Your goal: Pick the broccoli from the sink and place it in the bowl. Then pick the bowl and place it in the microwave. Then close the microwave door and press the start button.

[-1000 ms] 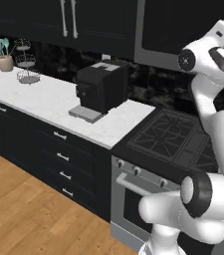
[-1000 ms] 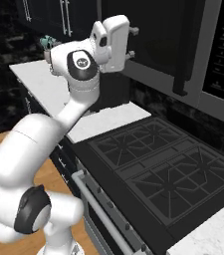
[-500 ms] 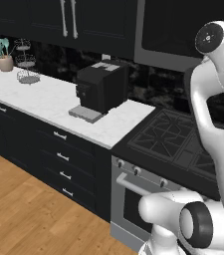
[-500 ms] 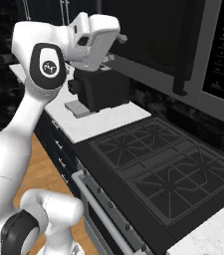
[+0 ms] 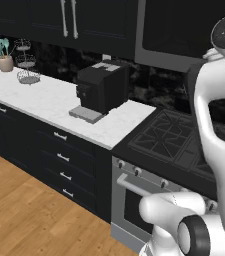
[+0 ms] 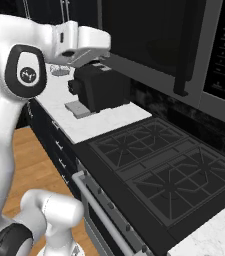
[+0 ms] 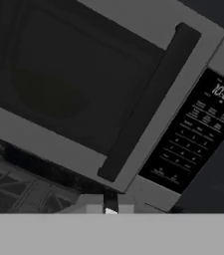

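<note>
One white arm fills the left of the right base view, bent high, its gripper [image 6: 91,47] level at the upper centre; whether it is open or clenched cannot be told. Facing it, the microwave [image 7: 133,89] spans the hand view with the microwave door [image 7: 68,74] closed, its dark handle [image 7: 151,102] slanting beside the keypad [image 7: 195,134]. Lower centre lies the black stove [image 6: 156,172], upper left of it the coffee machine [image 6: 99,87].

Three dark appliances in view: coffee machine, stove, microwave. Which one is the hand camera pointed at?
The microwave: it hangs above the stove, with its door shut, a dark bar handle and a lit keypad. The coffee machine sits on the white counter farther left.
</note>
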Controlling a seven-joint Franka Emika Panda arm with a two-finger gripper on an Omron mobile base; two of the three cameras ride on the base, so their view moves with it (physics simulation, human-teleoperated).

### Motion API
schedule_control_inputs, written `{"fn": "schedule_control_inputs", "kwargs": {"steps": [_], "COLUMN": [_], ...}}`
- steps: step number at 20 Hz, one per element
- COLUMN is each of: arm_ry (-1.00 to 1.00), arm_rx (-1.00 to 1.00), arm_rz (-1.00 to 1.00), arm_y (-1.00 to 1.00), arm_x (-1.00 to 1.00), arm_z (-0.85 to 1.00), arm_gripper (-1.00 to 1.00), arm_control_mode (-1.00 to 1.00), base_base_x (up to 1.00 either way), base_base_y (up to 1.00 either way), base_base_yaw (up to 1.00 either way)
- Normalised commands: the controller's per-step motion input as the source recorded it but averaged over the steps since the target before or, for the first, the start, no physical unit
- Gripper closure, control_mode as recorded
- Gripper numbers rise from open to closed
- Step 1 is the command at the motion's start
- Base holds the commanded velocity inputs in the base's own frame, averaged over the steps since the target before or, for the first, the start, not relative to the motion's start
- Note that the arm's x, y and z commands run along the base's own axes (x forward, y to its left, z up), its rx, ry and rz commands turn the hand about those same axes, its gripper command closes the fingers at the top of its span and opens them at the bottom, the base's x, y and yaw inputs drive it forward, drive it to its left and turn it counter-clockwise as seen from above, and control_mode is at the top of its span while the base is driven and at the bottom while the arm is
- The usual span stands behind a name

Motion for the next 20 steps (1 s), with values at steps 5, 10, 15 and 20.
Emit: {"fn": "schedule_control_inputs", "kwargs": {"steps": [5,10,15,20], "arm_ry": [-0.14,-0.26,-0.40,-0.28], "arm_rx": [0.40,0.10,-0.02,-0.03], "arm_rz": [0.00,-0.01,-0.08,-0.12], "arm_y": [-0.01,0.00,-0.04,0.00], "arm_x": [-0.57,-0.30,-0.16,-0.03], "arm_z": [-0.27,-0.23,-0.29,-0.28], "arm_gripper": [1.00,1.00,1.00,1.00], "arm_control_mode": [-1.00,-1.00,-1.00,-1.00], "base_base_x": [0.00,0.00,0.00,0.00], "base_base_y": [0.00,0.00,0.00,0.00], "base_base_yaw": [0.00,0.00,0.00,0.00]}}
